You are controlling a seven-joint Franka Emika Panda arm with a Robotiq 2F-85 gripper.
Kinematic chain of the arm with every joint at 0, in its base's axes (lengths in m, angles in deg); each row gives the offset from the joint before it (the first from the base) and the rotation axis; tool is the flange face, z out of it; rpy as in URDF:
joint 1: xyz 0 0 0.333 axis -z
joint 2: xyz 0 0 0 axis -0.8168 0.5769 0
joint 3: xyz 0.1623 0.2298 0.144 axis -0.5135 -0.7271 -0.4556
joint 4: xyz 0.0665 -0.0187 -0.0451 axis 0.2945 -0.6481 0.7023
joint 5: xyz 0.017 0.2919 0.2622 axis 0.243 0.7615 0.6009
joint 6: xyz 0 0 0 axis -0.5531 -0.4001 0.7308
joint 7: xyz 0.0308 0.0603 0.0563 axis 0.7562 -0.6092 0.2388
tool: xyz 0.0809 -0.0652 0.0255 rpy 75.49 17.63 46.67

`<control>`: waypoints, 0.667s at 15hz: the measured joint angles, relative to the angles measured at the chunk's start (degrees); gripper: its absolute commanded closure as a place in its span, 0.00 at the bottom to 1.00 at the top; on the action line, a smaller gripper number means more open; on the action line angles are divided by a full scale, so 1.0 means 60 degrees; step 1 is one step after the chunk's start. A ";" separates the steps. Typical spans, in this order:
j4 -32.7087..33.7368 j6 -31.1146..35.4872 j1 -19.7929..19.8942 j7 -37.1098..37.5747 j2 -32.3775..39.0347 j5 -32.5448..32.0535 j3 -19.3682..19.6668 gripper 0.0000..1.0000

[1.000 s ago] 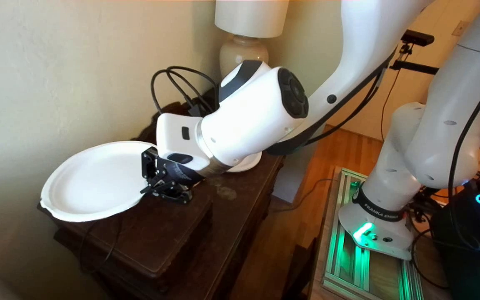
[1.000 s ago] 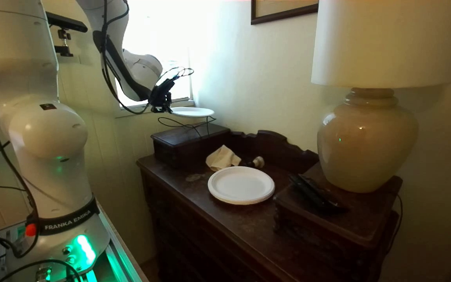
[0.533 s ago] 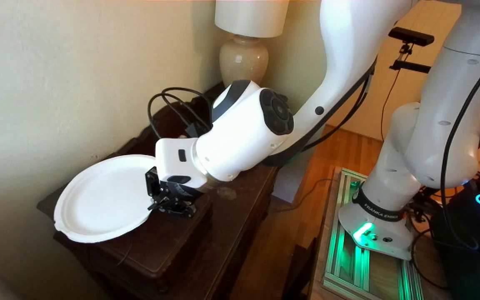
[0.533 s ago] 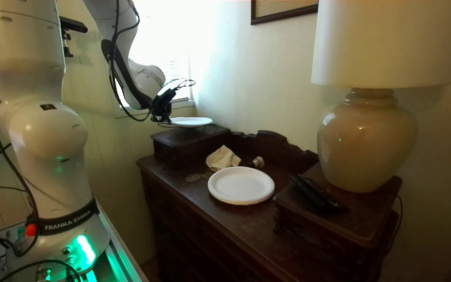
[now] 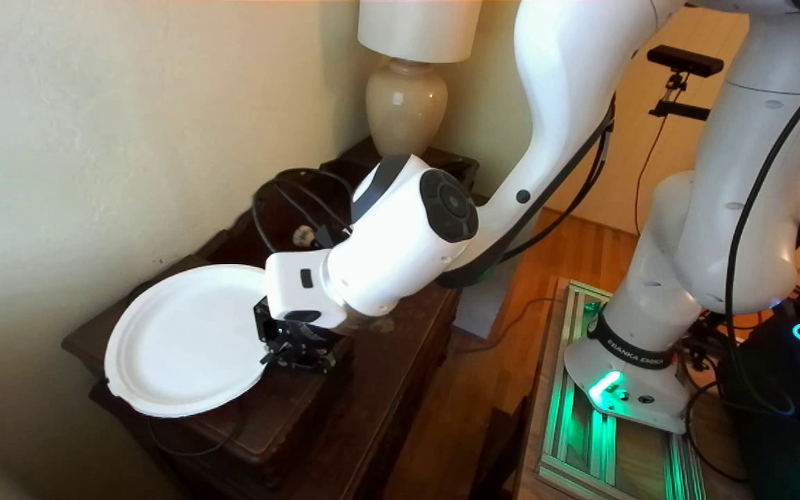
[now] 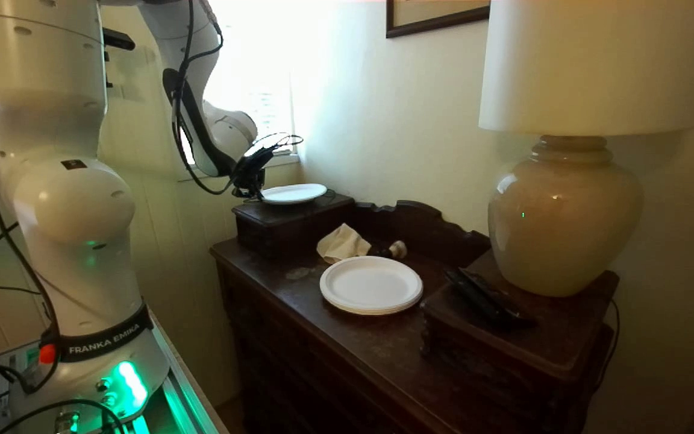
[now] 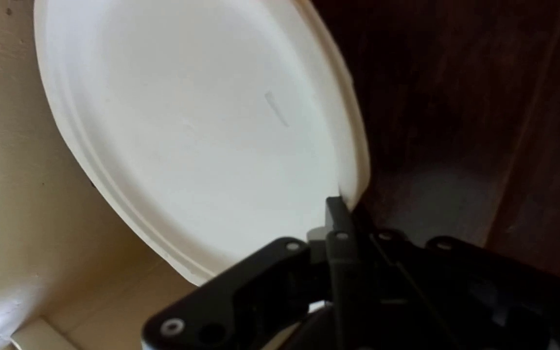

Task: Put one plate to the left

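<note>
Where the arm [image 5: 556,132] leans over the wooden surface [image 6: 377,349], its pincer [image 7: 349,209] is clamped on the rim of a plain white plate [image 5: 188,340], the rest of it sticking out. Plate's over the dark raised box [image 6: 290,220] by the window [image 6: 262,66], slightly tilted; can't tell from here if it's touching. A second white plate [image 6: 371,285] lies flat mid-surface, w/ a crumpled cream thing [image 6: 343,243] nr it & a big lamp [image 6: 564,223] at the opp. end.

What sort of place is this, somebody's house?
Probably a room in a home, though which room I can't tell: a big table lamp stands on what looks like a dark wooden dresser, and part of a picture frame shows on the wall.
</note>
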 measured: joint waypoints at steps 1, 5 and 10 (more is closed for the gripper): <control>-0.0009 0.0000 0.0006 0.0043 0.0010 0.0000 0.0009 0.65; 0.0006 0.0000 0.0058 0.0299 -0.0008 0.0004 0.0029 0.37; 0.0104 0.0035 0.0061 0.0350 -0.0481 0.0602 -0.0018 0.02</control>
